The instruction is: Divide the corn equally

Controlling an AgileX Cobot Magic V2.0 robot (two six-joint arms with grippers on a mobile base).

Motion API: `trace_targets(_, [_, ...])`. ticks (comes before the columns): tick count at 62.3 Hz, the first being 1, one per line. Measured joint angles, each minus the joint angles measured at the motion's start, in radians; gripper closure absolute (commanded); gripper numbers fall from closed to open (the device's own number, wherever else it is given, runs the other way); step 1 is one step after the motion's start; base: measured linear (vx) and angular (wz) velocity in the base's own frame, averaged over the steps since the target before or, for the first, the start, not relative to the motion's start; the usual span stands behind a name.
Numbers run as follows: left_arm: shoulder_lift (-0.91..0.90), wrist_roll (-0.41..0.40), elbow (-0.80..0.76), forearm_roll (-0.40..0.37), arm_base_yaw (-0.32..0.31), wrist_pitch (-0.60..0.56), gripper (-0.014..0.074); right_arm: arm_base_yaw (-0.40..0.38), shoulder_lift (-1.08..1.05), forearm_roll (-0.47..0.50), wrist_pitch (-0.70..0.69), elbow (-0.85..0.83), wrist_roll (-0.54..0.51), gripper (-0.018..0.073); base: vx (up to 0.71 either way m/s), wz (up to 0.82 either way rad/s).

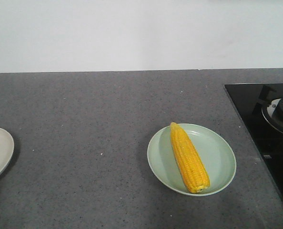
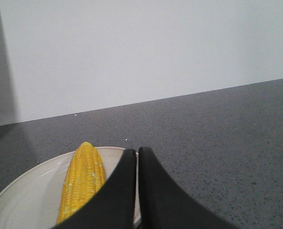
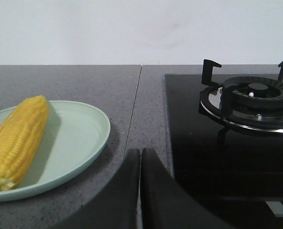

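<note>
While both claws are sitting pressed together, the left claw is staying clear of the corn cob just left of it on the cream plate; the right claw is hovering clear of the green plate.

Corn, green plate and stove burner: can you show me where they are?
Corn [image 1: 189, 157]: front view, middle of the cob.
Green plate [image 1: 217, 152]: front view, bare inside right of the cob.
Burner [image 3: 256, 93]: right wrist view, dark centre ring.

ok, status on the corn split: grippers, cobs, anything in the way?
Left gripper and right gripper both shut, empty. One yellow corn cob on the pale green plate; another cob on the cream plate. Nothing blocking; black gas hob beside the green plate.
</note>
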Motion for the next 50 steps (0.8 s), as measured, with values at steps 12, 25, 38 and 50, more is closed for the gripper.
trace_targets(12, [0.000, 0.000, 0.000, 0.000, 0.000, 0.000, 0.0603, -0.002, -0.011, -0.027, -0.063, 0.010, 0.032, 0.0564, 0.00, 0.00])
trace_targets(25, [0.000, 0.000, 0.000, 0.000, 0.000, 0.000, 0.0603, -0.002, -0.011, -0.042, -0.111, 0.011, 0.048, 0.0564, 0.00, 0.00])
trace_targets(38, [0.000, 0.000, 0.000, 0.000, 0.000, 0.000, 0.0603, -0.002, -0.011, -0.044, -0.175, 0.012, 0.043, 0.0564, 0.00, 0.00])
trace_targets(50, [0.000, 0.000, 0.000, 0.000, 0.000, 0.000, 0.0603, -0.002, -0.011, -0.044, -0.179, 0.012, 0.042, 0.0564, 0.00, 0.00])
